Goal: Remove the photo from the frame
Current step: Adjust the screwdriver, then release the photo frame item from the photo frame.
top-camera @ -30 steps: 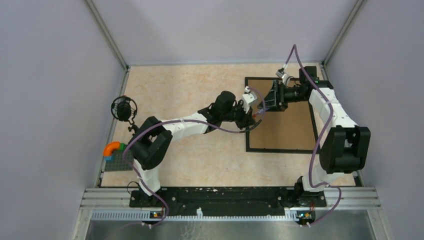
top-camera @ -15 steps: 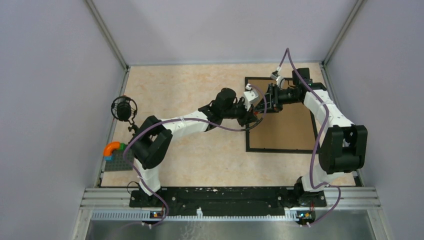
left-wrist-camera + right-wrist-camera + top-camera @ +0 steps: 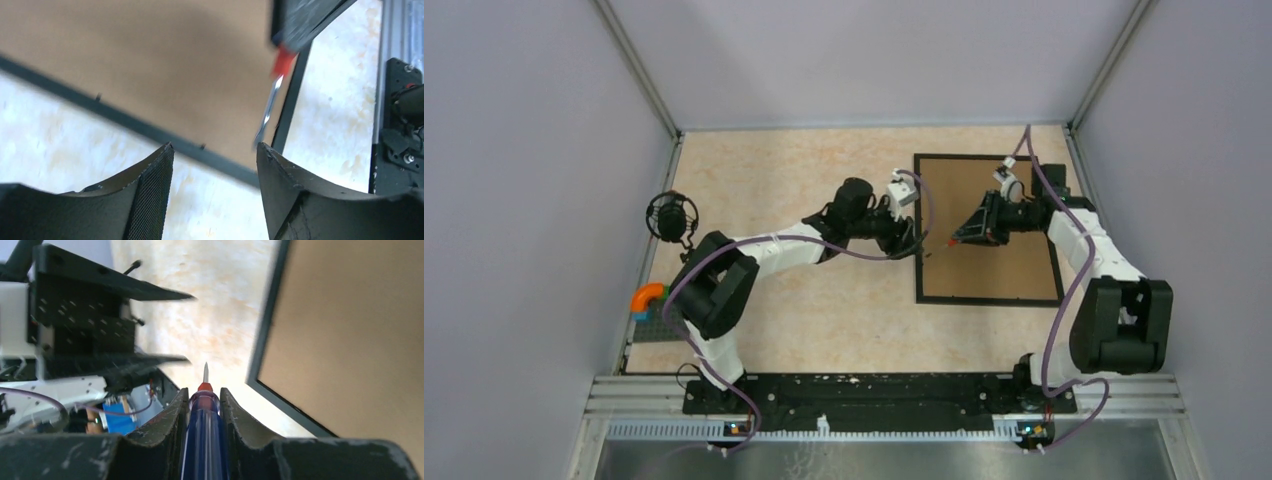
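Note:
The frame (image 3: pixel 918 230) lies face down at the right of the table, thin black border around a brown board back (image 3: pixel 999 270). The photo is hidden under that board. My right gripper (image 3: pixel 965 231) hovers over the board's upper left and is shut on a blue-handled screwdriver (image 3: pixel 202 430); its red collar and metal tip (image 3: pixel 936 247) point left toward the frame's left edge (image 3: pixel 262 340). My left gripper (image 3: pixel 913 241) sits just left of that edge, open and empty. In the left wrist view its gripper (image 3: pixel 215 147) faces the frame edge (image 3: pixel 150 131), with the screwdriver (image 3: pixel 272 100) above.
A black round device (image 3: pixel 671 216) stands by the left wall. A grey baseplate with orange, blue and green bricks (image 3: pixel 652 300) lies at the near left. Grey walls close in three sides; a metal rail (image 3: pixel 884 390) runs along the near edge.
The left gripper opened, let go of the screwdriver and drew back left. The right gripper shut on the screwdriver and carried it toward the near side, over the frame's back.

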You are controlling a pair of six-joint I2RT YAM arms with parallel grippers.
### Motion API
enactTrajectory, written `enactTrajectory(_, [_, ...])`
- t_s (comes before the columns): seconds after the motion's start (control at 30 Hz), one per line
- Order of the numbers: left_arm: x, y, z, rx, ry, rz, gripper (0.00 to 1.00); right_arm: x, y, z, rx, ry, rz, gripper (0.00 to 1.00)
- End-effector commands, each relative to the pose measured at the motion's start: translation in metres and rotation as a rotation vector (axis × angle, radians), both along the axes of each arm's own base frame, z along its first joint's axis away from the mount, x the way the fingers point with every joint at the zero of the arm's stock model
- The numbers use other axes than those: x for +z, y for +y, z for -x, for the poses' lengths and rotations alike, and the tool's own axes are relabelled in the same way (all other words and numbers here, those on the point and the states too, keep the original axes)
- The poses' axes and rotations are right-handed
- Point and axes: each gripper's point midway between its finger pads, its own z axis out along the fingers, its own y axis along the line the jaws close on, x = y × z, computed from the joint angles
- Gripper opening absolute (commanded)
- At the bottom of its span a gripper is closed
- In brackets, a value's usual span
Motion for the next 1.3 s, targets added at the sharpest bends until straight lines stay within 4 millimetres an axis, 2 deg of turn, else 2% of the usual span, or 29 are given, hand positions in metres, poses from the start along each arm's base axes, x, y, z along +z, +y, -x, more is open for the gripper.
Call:
enactTrajectory(0.0, [-0.009,0.033,-0.008,0.064,0.065,0.014,0.66,-0.024,-0.032,0.000,-0.222,0.020,0.028,0.00])
enactTrajectory(0.1, [-0.040,0.037,-0.003,0.103,0.194,-0.029,0.64,-0.041,-0.037,0.002,-0.270,0.029,0.036,0.00])
enactTrajectory(0.2, [-0.070,0.038,0.003,0.178,0.384,-0.041,0.56,-0.057,-0.046,-0.002,-0.340,0.050,0.086,0.00])
enactTrajectory(0.3, [-0.089,0.035,0.009,0.213,0.502,-0.021,0.51,-0.069,-0.050,-0.006,-0.413,0.064,0.091,0.00])
enactTrajectory(0.47, [-0.101,0.027,0.008,0.217,0.565,0.001,0.46,-0.078,-0.059,-0.017,-0.542,0.022,0.087,0.00])
enactTrajectory(0.7, [-0.118,0.016,0.011,0.200,0.599,-0.010,0.33,-0.080,-0.044,-0.020,-0.533,-0.040,0.062,0.00])
enactTrajectory(0.83, [-0.125,0.012,0.014,0.206,0.626,-0.012,0.29,-0.080,-0.036,-0.023,-0.509,-0.039,0.063,0.00])
enactTrajectory(0.97, [-0.129,0.009,0.014,0.213,0.637,-0.014,0.29,-0.082,-0.032,-0.017,-0.480,-0.022,0.065,0.00])
enactTrajectory(1.13, [-0.134,0.008,0.012,0.223,0.649,-0.015,0.28,-0.087,-0.017,0.004,-0.432,0.018,0.069,0.00])
enactTrajectory(1.27, [-0.137,0.008,0.013,0.225,0.653,-0.022,0.27,-0.088,-0.016,0.007,-0.446,0.015,0.052,0.00])
